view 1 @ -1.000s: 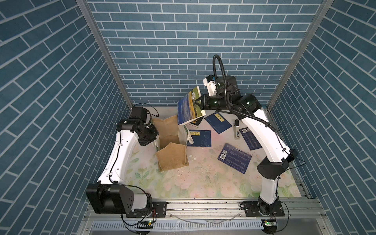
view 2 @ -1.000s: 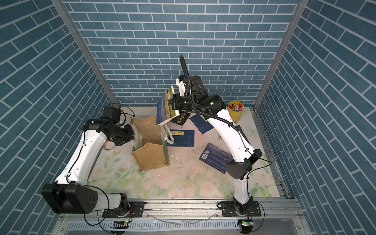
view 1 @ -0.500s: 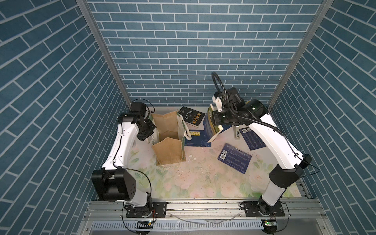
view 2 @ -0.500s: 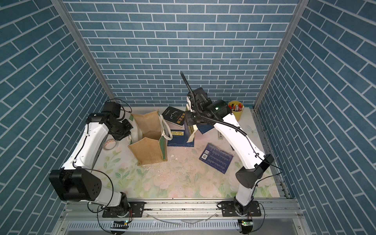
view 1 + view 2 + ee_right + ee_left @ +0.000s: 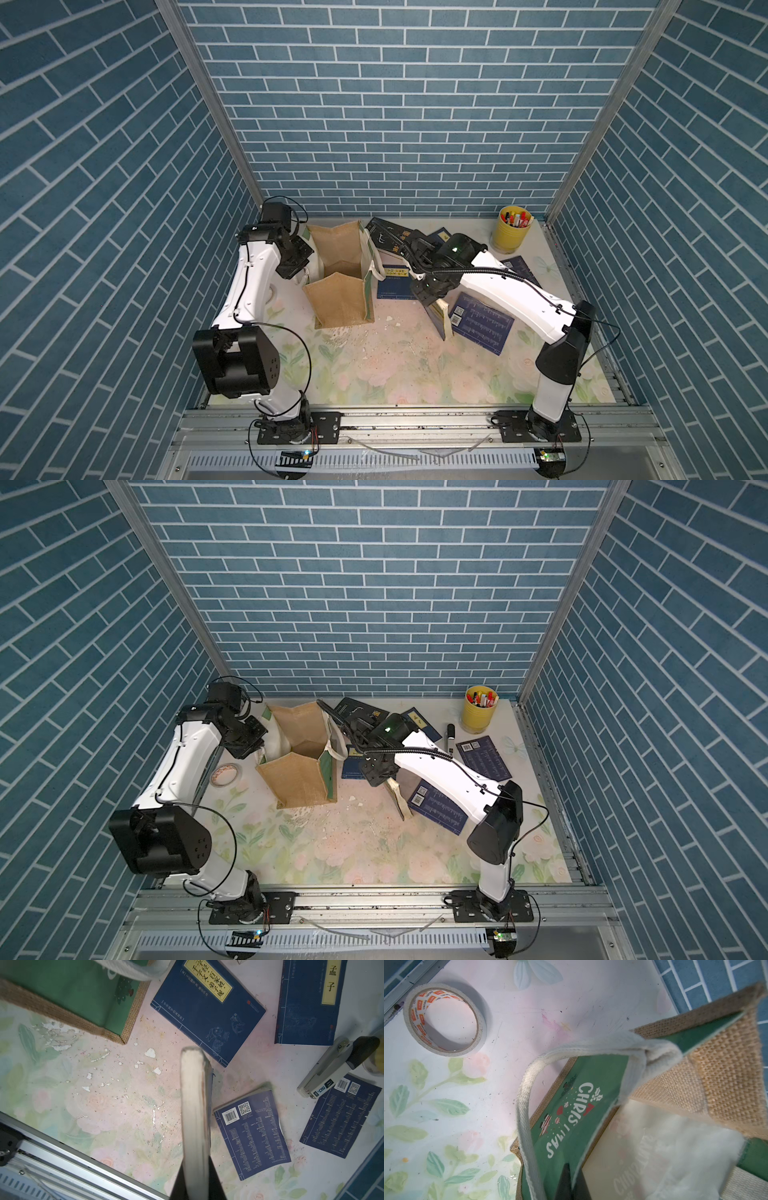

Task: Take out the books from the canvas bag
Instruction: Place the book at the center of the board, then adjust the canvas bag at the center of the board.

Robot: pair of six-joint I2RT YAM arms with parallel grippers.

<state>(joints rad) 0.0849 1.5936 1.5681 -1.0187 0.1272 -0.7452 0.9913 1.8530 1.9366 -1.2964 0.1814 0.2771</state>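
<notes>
My left fingers (image 5: 297, 266) are closed on the top edge of the canvas bag (image 5: 338, 299), pinching its green printed side next to the cream handle (image 5: 525, 1105). The bag stands upright with its mouth open on the counter (image 5: 395, 374). My right fingers (image 5: 430, 297) are clamped on the pale-edged book (image 5: 194, 1105), which is outside the bag, on the side away from my left arm. I grip it by one end, so its page edge faces my wrist. Its far end hangs low over the counter, and I cannot tell whether it touches. Just beside the bag on that side, the yellow-labelled navy book (image 5: 395, 282) lies flat. By the bag's far corner lies the black book (image 5: 388, 239). Farther from the bag, just past the book I grip, the barcoded navy book (image 5: 482, 328) lies flat.
</notes>
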